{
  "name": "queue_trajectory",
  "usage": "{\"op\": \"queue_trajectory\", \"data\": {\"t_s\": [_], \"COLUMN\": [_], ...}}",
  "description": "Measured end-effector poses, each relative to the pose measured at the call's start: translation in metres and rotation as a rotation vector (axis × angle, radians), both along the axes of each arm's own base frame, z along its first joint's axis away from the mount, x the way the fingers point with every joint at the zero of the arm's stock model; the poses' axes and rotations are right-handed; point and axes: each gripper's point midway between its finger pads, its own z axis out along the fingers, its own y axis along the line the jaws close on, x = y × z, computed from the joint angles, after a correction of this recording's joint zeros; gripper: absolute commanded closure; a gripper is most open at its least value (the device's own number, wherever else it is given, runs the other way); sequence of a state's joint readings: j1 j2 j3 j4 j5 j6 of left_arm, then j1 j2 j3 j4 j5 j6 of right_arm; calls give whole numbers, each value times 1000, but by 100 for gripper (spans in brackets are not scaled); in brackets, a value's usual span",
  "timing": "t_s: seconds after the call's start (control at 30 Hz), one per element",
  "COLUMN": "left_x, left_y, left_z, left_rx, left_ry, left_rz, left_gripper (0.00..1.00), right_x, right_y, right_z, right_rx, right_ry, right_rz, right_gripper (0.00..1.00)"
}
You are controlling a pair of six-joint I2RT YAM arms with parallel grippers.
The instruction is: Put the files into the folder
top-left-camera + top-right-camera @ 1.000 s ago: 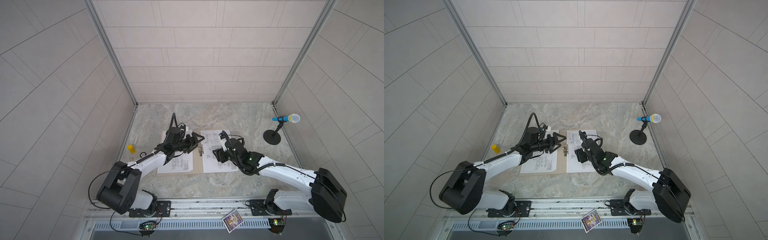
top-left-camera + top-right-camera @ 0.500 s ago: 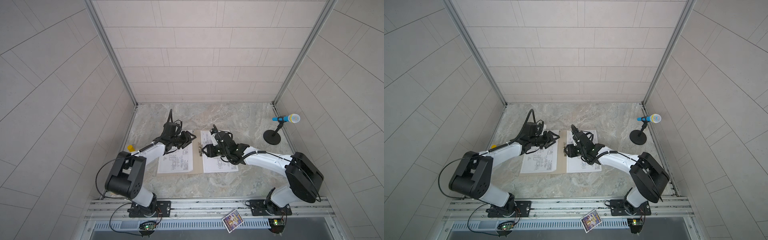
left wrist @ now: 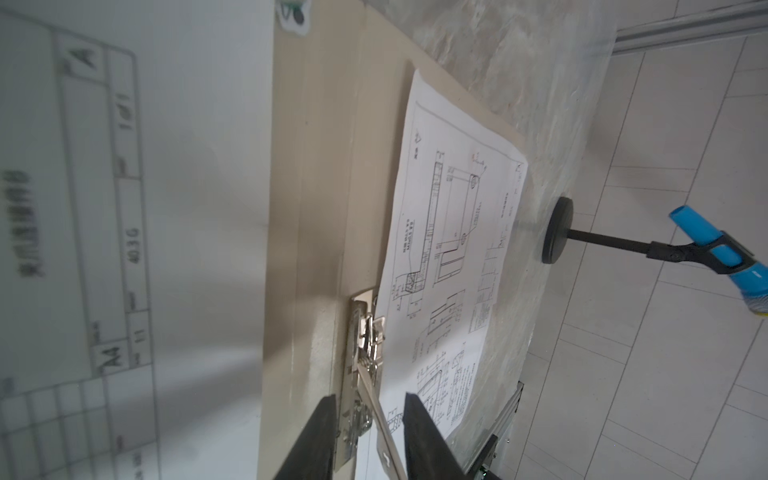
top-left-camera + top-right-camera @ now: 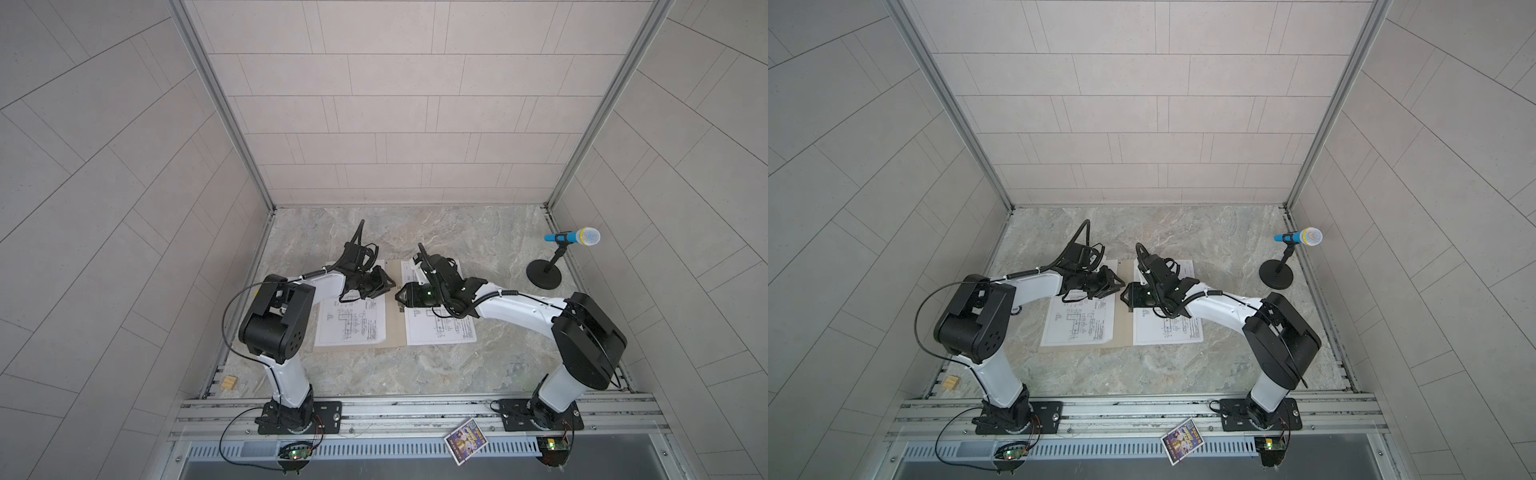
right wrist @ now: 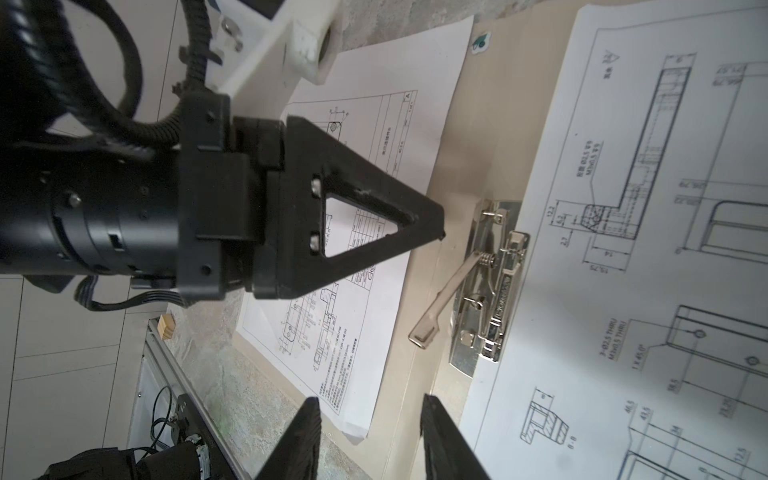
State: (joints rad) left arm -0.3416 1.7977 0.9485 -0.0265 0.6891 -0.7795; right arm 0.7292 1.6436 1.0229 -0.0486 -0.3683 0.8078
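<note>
The tan folder (image 4: 395, 332) (image 4: 1123, 332) lies open and flat on the table. One white printed file (image 4: 353, 326) lies on its left half and another file (image 4: 440, 332) on its right half. A metal clip (image 5: 494, 291) (image 3: 365, 345) sits at the spine with its lever (image 5: 440, 307) raised. My left gripper (image 4: 390, 286) (image 3: 370, 419) hovers at the clip, jaws part open, with the lever (image 3: 382, 415) between them untouched. My right gripper (image 4: 398, 297) (image 5: 372, 436) faces it over the spine, open and empty.
A blue microphone (image 4: 573, 237) on a black round stand (image 4: 543, 276) is at the table's back right. A small wooden block (image 4: 230, 382) lies at the front left edge. A colourful card (image 4: 465, 442) rests on the front rail.
The right gripper has moved left to the folder's spine and now faces the left gripper. Both arms have tipped forward at the shoulder. Both pairs of jaws stand narrower than before.
</note>
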Motion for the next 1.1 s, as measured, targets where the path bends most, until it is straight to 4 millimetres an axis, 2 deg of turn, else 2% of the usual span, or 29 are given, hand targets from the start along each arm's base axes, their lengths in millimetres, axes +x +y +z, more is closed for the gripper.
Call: {"op": "queue_trajectory", "data": {"t_s": [0.13, 0.33, 0.63, 0.83, 1.1], "left_x": [-3, 5, 12, 14, 15], "left_y": [-6, -6, -6, -8, -11], "left_z": [-7, -9, -15, -21, -23], "left_rx": [15, 33, 57, 63, 62], "left_ry": [21, 10, 5, 10, 15], "left_rz": [-13, -2, 6, 5, 5], "left_gripper": [70, 72, 79, 80, 85], "right_x": [2, -1, -6, -11, -12], "right_y": [-6, -14, -17, -25, -31], "right_z": [-4, -16, -21, -28, -28], "right_rx": [-2, -24, -29, -44, -47], "right_ry": [17, 44, 58, 72, 71], "right_rz": [-14, -22, -10, -14, -22], "right_gripper": [59, 59, 59, 59, 59]}}
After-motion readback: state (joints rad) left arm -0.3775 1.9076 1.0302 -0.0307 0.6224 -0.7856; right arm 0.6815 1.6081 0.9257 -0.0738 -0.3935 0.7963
